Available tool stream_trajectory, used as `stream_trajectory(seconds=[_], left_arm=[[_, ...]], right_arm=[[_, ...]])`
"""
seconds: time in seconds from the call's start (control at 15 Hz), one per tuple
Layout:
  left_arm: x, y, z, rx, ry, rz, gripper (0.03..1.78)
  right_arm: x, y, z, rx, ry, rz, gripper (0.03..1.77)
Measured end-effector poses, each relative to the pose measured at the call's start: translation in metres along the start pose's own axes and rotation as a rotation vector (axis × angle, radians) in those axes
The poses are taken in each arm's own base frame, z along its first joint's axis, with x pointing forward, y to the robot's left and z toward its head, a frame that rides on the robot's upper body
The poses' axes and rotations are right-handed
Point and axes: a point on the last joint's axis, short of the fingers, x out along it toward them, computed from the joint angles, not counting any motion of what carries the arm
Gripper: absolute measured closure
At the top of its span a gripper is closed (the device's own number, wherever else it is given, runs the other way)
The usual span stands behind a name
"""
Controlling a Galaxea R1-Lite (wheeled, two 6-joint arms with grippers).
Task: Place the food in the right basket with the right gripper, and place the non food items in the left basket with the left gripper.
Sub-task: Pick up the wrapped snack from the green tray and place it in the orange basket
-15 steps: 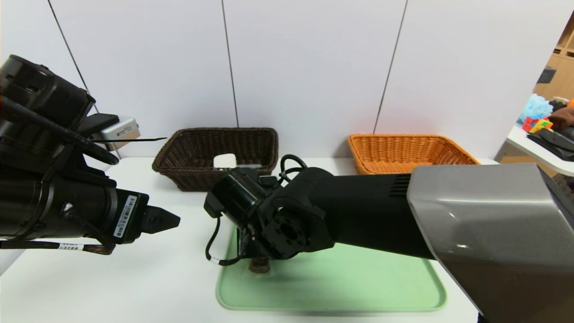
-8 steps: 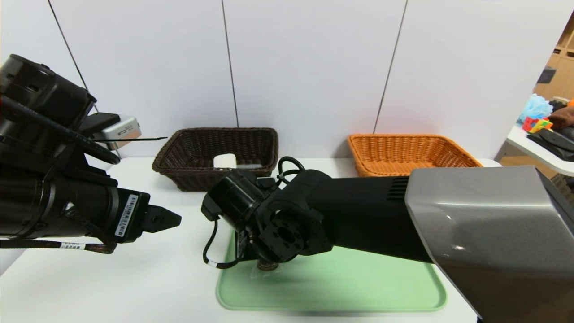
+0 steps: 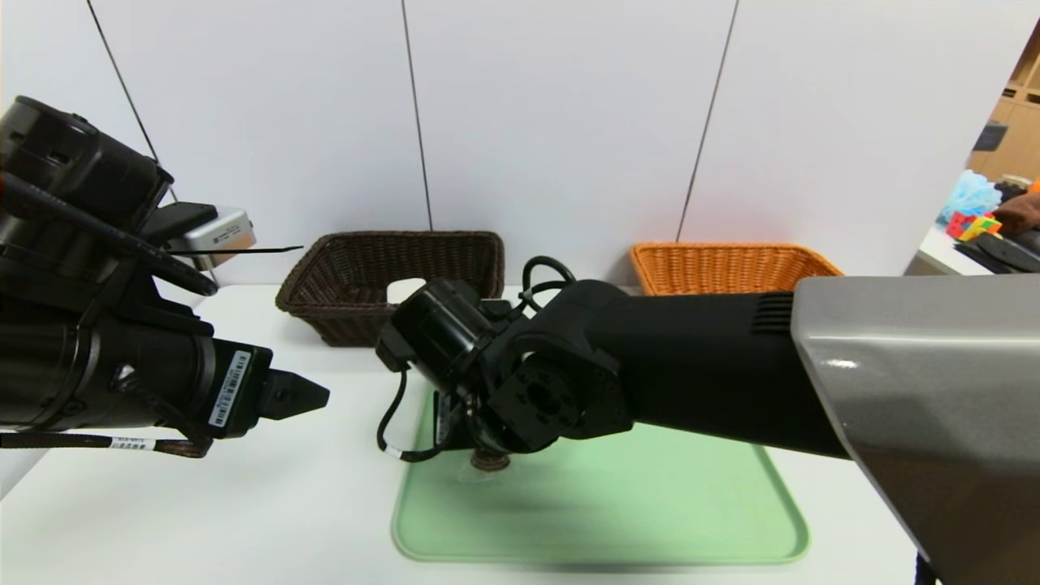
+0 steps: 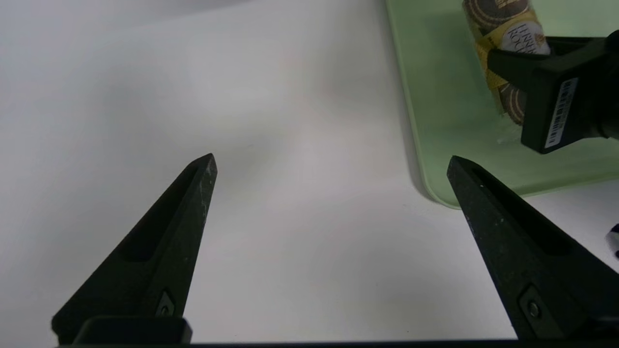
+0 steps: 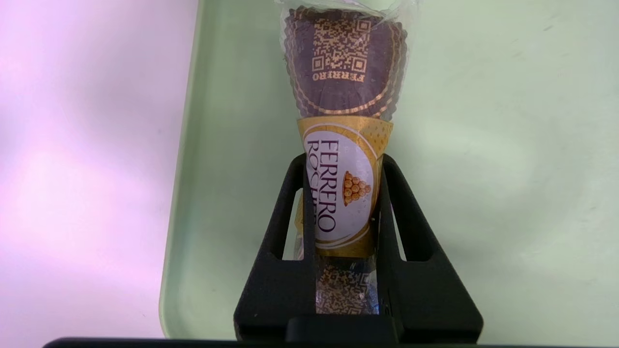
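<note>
Right gripper (image 5: 344, 193) clenched on the food (image 5: 346, 96), jaws pressing the gold label band from both sides; dark brown rounds show in the clear wrap at both ends of the band; the food is over the green tray (image 3: 634, 512), in the tray's 10 o'clock part in the head view; whether it touches the tray, cannot tell; in that view the right arm (image 3: 691, 366) reaches in from 3 o'clock, across the tray's far part, hiding most of the food; left gripper (image 3: 288, 396) idle at 9 o'clock of the tray, over the white table (image 3: 244, 504), jaws spread wide, nothing between them; dark basket (image 3: 390, 268) beyond the tray at 11 o'clock, white bar (image 3: 405, 290) inside it, toward the near wall, partly covered by the right arm; orange basket (image 3: 731, 268) beyond the tray at 1 o'clock, its near side hidden behind the right arm; pale wall (image 3: 561, 122) behind both baskets; at 2 o'clock, far edge of the view, a side table (image 3: 942, 253) with a colourful cube (image 3: 975, 226), a light blue crumpled thing (image 3: 971, 197) and dark items.
</note>
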Motion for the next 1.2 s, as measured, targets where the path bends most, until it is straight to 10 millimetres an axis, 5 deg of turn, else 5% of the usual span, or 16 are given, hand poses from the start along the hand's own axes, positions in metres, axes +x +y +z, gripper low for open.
stream_trajectory(seconds=[0.4,0.93,1.2], left_arm=[[-0.001,0.0,0.002,-0.004,-0.014,-0.005,0.12],[0.003,-0.009,0.008,0.008,-0.058,-0.04,0.12],[0.006,-0.012,0.009,0.014,-0.059,-0.045,0.12]], right_arm=[[-0.028,-0.033,0.036,0.088,-0.08,-0.011,1.44],[-0.079,-0.129,0.097,0.235,-0.236,-0.098,1.44],[-0.089,-0.173,0.115,0.298,-0.285,-0.171,1.44]])
